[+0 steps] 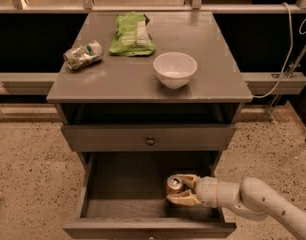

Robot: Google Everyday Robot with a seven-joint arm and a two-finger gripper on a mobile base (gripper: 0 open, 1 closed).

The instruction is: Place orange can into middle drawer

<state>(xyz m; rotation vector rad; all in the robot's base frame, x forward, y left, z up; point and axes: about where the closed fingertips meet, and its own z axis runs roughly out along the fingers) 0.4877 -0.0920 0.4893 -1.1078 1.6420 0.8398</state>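
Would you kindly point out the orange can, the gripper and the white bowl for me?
orange can (174, 183): camera view, its silver top.
gripper (175, 188): camera view, between fingertips clasping the can, inside the middle drawer (125, 184).
white bowl (175, 69): camera view, its inner hollow.

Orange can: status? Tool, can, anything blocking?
Tool inside the open middle drawer, right front, shut on the orange can. Can top-up, low in the drawer; floor contact unclear. No obstruction seen around it.
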